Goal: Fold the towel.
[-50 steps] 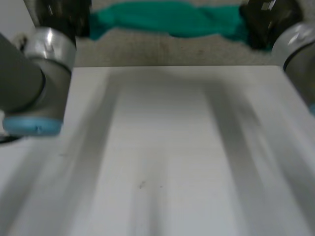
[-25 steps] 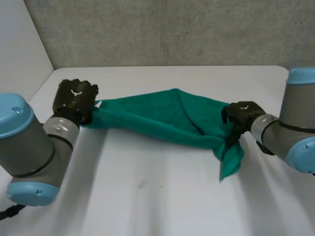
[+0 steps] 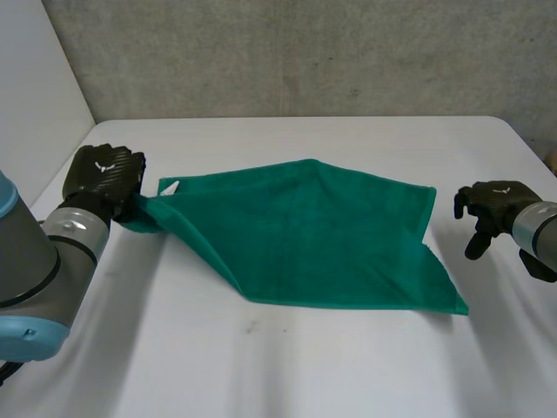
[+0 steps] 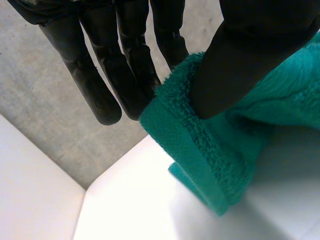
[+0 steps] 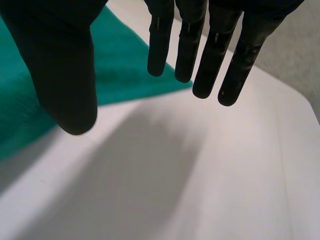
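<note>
A green towel (image 3: 322, 235) lies spread on the white table (image 3: 287, 366), mostly flat, with its left part folded over into a diagonal edge. My left hand (image 3: 106, 177) pinches the towel's left corner (image 4: 200, 150) between thumb and fingers and holds it well above the table. My right hand (image 3: 492, 209) hovers to the right of the towel, apart from it, with straight fingers (image 5: 210, 55) and thumb spread and nothing between them. Beside that thumb lies the towel's right edge (image 5: 125, 70).
A grey wall (image 3: 305, 52) rises behind the table's far edge. A white panel (image 3: 35, 104) stands at the far left. Bare tabletop lies in front of the towel and around my right hand.
The towel has gone from a bunched strip held between both hands to lying spread on the table. My right hand let go of it and moved right; my left hand shifted left, still holding.
</note>
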You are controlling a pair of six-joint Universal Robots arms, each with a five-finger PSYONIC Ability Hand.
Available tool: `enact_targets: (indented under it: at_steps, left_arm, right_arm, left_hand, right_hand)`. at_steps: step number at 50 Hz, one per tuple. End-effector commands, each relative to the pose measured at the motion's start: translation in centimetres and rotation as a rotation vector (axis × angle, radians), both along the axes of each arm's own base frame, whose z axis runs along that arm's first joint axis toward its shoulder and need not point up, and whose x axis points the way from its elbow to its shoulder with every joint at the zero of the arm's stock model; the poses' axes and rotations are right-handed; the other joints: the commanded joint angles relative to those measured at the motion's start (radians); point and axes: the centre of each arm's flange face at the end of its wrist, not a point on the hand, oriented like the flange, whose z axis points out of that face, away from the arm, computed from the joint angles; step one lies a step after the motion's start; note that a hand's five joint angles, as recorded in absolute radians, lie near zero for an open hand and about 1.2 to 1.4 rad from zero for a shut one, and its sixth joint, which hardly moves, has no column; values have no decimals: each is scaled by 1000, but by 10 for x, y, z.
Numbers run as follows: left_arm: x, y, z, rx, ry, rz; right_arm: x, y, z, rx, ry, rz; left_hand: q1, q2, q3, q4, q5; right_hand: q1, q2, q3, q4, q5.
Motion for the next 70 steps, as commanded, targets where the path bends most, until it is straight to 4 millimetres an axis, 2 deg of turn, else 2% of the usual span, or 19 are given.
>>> enact_targets:
  at_steps: [1, 7, 15, 24, 27, 30, 34, 35, 38, 43, 44, 46, 48, 55, 58, 63, 65, 68, 70]
  left_arm:
    - [-5, 11, 16, -1, 88, -26]
    - [-3, 10, 21, -15, 95, -20]
    - [-2, 9, 19, -11, 95, -15]
    - [1, 7, 18, -9, 93, -6]
    - [2, 6, 18, -9, 93, -3]
    - [2, 5, 18, -9, 93, -3]
    - [3, 5, 17, -6, 94, 2]
    - [3, 5, 17, -4, 93, 2]
    - [3, 5, 16, -3, 91, 2]
    - [4, 9, 16, 14, 80, 3]
    - [5, 9, 16, 20, 77, 6]
    - [8, 11, 20, 26, 72, 12]
    - [14, 17, 32, 28, 71, 26]
    - [34, 37, 63, 45, 59, 52]
    - [39, 43, 68, 55, 38, 42]
    - [41, 54, 59, 125, -44, -11]
    - [41, 59, 46, 181, -89, -26]
    - [41, 58, 26, 238, -137, -39]
    - [39, 49, 2, 305, -171, -44]
  right_arm:
    - [38, 69, 38, -97, -55, 209]
    - [46, 103, 30, -134, 2, 295]
    - [47, 138, -4, -144, 194, 394]
    - [47, 136, -25, -257, 299, 361]
    - [47, 125, -48, -281, 362, 363]
    - [47, 121, -58, -280, 391, 369]
    - [47, 115, -68, -275, 407, 368]
    - [48, 113, -70, -282, 407, 371]
    - [47, 109, -68, -301, 409, 360]
    - [49, 103, -43, -377, 398, 336]
    - [49, 103, -32, -405, 396, 328]
    - [47, 109, 13, -485, 375, 306]
    - [46, 113, 32, -490, 375, 304]
    - [28, 116, 81, -303, 370, 267]
    - [17, 121, 96, -182, 339, 234]
    - [8, 135, 99, 11, 331, 241]
    - [8, 134, 95, 48, 329, 248]
    - [11, 126, 78, 109, 323, 279]
    - [14, 114, 51, 200, 330, 298]
  left_hand:
    - [252, 197, 206, 201, 275]
    - [252, 197, 206, 201, 275]
    - [252, 197, 206, 201, 275]
    - [252, 197, 206, 201, 275]
    - [252, 197, 206, 201, 275]
    - [252, 197, 206, 201, 275]
    - [252, 197, 206, 201, 275]
    - [252, 197, 206, 201, 275]
    - [252, 197, 206, 201, 275]
    - [252, 197, 206, 201, 275]
    - [252, 197, 206, 201, 275]
    - [252, 197, 206, 201, 275]
    - [252, 197, 206, 201, 275]
    - [252, 197, 206, 201, 275]
    - [252, 197, 206, 201, 275]
    - [252, 197, 206, 201, 275]
    - [252, 197, 206, 201, 275]
    - [252, 197, 206, 201, 275]
    - [252, 197, 206, 201, 275]
  right_hand:
    - [167, 74, 71, 72, 83]
    - [158, 65, 62, 63, 74]
    - [114, 21, 18, 19, 30]
    - [128, 36, 33, 33, 45]
    - [146, 54, 50, 51, 62]
    - [158, 65, 62, 63, 74]
    - [304, 212, 208, 209, 221]
    - [444, 352, 348, 349, 361]
    - [896, 803, 800, 801, 812]
    - [914, 822, 819, 819, 831]
    - [914, 822, 819, 819, 831]
    - [914, 822, 819, 819, 831]
    - [914, 822, 819, 819, 831]
    - [914, 822, 819, 819, 831]
    - [914, 822, 819, 819, 831]
    - [914, 822, 819, 819, 831]
    - [914, 822, 819, 819, 831]
    - [914, 822, 819, 819, 831]
    - [914, 822, 819, 819, 831]
